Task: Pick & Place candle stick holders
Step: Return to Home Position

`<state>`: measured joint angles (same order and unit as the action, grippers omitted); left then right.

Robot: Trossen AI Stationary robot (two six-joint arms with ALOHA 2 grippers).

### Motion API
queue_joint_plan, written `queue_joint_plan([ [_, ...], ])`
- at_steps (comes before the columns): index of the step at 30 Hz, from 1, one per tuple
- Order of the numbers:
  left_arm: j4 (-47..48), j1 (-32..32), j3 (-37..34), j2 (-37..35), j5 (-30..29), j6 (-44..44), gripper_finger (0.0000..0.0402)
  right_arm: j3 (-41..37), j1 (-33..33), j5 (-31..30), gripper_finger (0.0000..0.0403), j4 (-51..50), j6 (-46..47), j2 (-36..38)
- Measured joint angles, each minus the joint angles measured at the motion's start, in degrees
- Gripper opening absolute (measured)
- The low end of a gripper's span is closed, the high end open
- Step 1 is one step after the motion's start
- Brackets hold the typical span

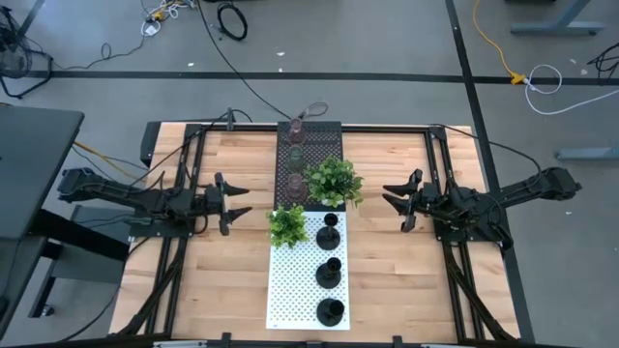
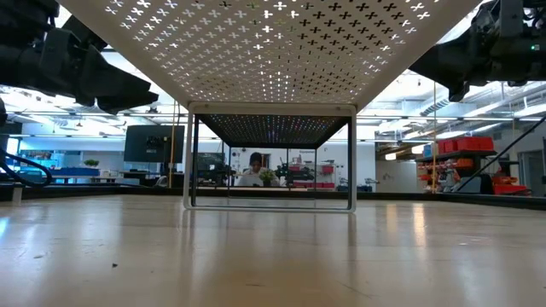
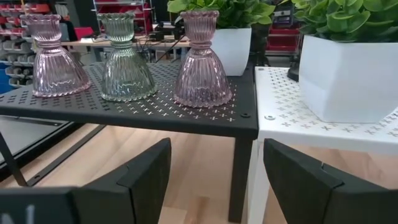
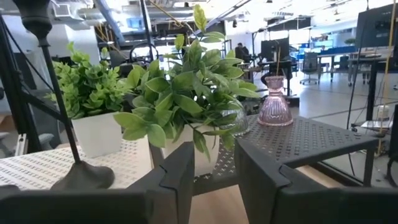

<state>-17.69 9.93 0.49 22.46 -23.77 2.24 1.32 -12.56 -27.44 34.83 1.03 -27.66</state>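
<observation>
Three ribbed glass candle stick holders, pink [image 3: 53, 59], green [image 3: 126, 62] and pink [image 3: 202, 62], stand on their wide bases on a black perforated shelf [image 1: 324, 145] at the table's far centre. Three black candle stick holders [image 1: 329, 232], [image 1: 329, 273], [image 1: 330, 310] stand on their round bases on a white perforated shelf [image 1: 290, 290] nearer the front. My left gripper [image 1: 242, 206] [image 3: 214, 165] stands open left of the shelves, pointing level at them. My right gripper [image 1: 389, 200] [image 4: 214, 162] stands mostly shut right of them, level, with nothing between its fingers.
Two leafy plants in white pots [image 1: 334, 181], [image 1: 287, 225] stand where the two shelves meet, between the grippers and the holders. In the right wrist view one plant [image 4: 180, 93] hides part of a glass holder. Bare wooden table [image 1: 222, 280] lies on either side of the shelves.
</observation>
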Motion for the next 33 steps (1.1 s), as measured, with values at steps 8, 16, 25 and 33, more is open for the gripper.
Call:
queue_joint_plan([
  [8,0.0,0.0,-0.02,-0.13,0.0,0.0,0.0257,0.0,0.0,-0.06,0.0113,-0.37,0.0,0.34],
  [16,0.04,0.0,-0.02,-5.93,0.02,0.0,0.0257,-0.37,0.2,-0.14,0.0113,-2.5,-0.01,7.14],
  [25,0.0,0.0,-0.04,-16.08,0.02,0.0,0.0257,-0.37,0.2,-0.14,0.0113,-2.84,-0.03,17.6],
  [33,-0.79,-0.22,-0.04,-22.44,-0.01,0.0,0.0257,-0.37,0.23,-0.36,0.0113,-1.76,-0.06,27.66],
])
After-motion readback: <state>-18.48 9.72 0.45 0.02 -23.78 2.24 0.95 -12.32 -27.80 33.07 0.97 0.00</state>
